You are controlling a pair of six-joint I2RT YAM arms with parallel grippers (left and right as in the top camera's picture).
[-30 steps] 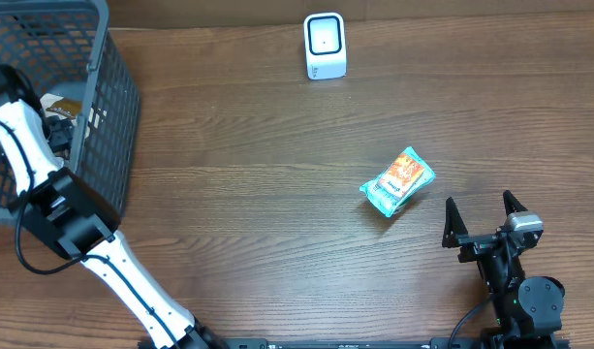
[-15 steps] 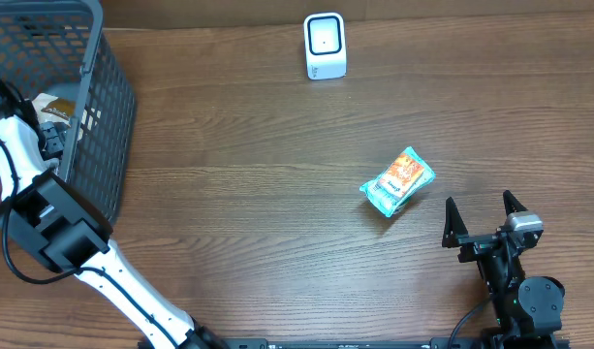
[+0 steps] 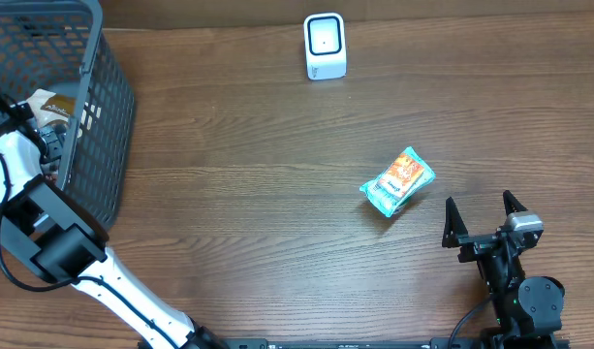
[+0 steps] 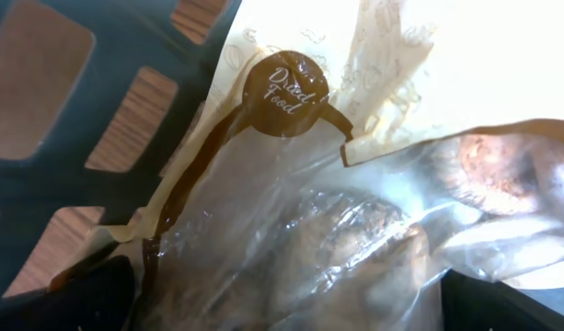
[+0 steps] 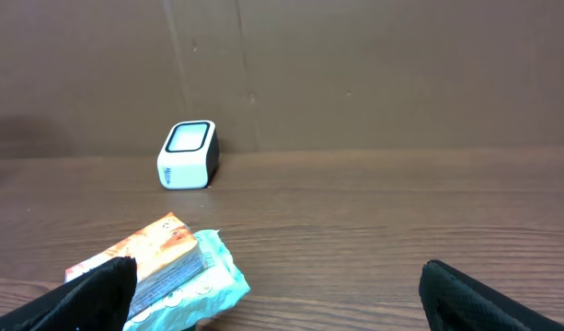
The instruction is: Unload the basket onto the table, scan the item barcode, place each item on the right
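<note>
Since a second before, the left arm (image 3: pixel 46 236) had swung toward the table's left edge, its dark elbow block lying nearer and further left, and the basket (image 3: pixel 105 126) had shifted a little leftward with it. Everything else stayed put.

Counted: two arms, one basket, one scanner, one packet, one bag.

Nearest, at the right, the right end effector (image 3: pixel 480 206) hovered over the table (image 3: pixel 229 213) with its fingers spread wide and nothing between them. Just beyond it and to its left lay the packet (image 3: pixel 398 180), flat on the wood, teal at the edges with an orange printed face. Its long axis ran diagonally, from near-left to far-right, the far-right end angled away from the scanner.

At the far left, the left end effector (image 4: pixel 295 308) reached down inside the basket, its fingers wide apart at the bottom corners of the wrist view, closed on nothing. Directly before it lay the bag (image 4: pixel 355 184), resting in the basket against the mesh wall: cream at the top, a clear window showing brownish pieces, and a round brown label (image 4: pixel 286 94) reading "Dried Food". Which way its long axis ran could not be told.

Farthest, near the table's back edge, the white scanner (image 3: pixel 325 46) stood upright, well apart from packet and basket.
</note>
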